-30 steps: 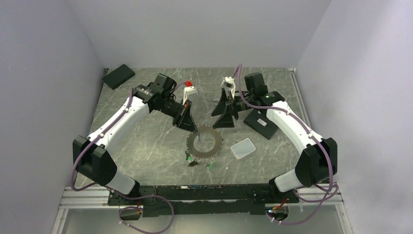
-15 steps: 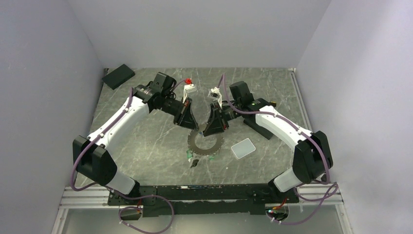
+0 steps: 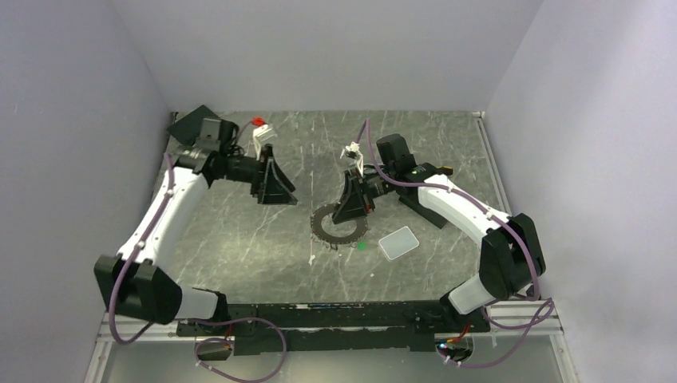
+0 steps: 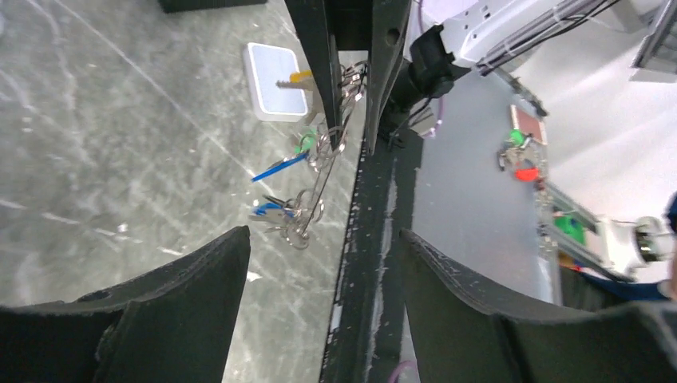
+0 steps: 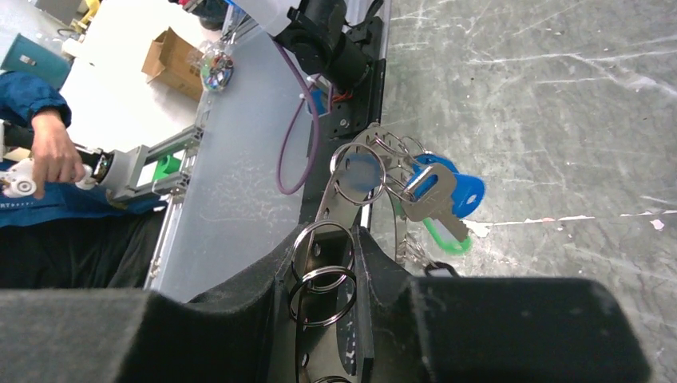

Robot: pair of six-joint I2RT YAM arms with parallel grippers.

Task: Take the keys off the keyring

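The keyring (image 3: 334,228) hangs above mid-table, a thin metal ring fringed with keys. My right gripper (image 3: 353,211) is shut on its far right edge. In the right wrist view the ring's metal band (image 5: 330,201) and small split rings sit pinched between the fingers of my right gripper (image 5: 327,239). A silver key with a blue tag (image 5: 437,191) and a green tag (image 5: 444,237) hang just beyond. My left gripper (image 3: 277,188) stands open and empty, well left of the ring. From the left wrist view, the left gripper (image 4: 323,235) looks at the ring edge-on, with blue-tagged keys (image 4: 273,212) dangling.
A grey rounded square pad (image 3: 398,242) lies right of the ring. A small green tag (image 3: 362,245) and a white scrap (image 3: 310,257) show near the ring. A black block (image 3: 192,120) sits at the back left, and a black plate (image 3: 425,204) under the right arm.
My left gripper has opened, let go of the ring and drawn back to the left. The right gripper closed on the ring half a second ago and still holds it.
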